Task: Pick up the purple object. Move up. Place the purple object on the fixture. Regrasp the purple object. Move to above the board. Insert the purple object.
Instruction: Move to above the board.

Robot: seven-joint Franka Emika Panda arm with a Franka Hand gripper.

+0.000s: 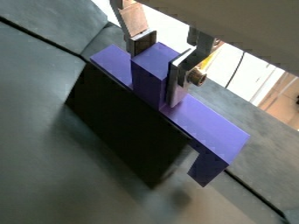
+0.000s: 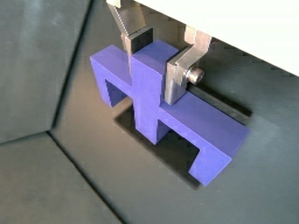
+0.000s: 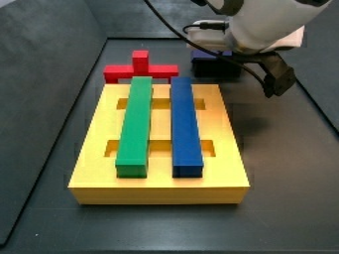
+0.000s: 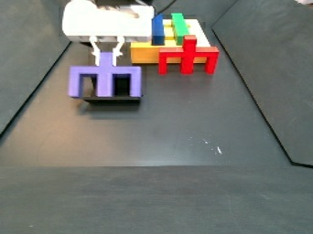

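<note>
The gripper (image 2: 158, 59) is tilted well away from straight down beside the yellow board (image 3: 93, 149), its silver fingers (image 1: 179, 77) pinched on the central stub of the purple object (image 2: 158, 109). The purple object is seated on the black fixture (image 4: 113, 100).

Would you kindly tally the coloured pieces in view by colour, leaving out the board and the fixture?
Purple: 1, the purple object, its central stub between the fingers of the gripper
Red: 1, the red cross-shaped block
Green: 1, the green bar
Blue: 1, the dark-blue bar
Total: 4
</note>
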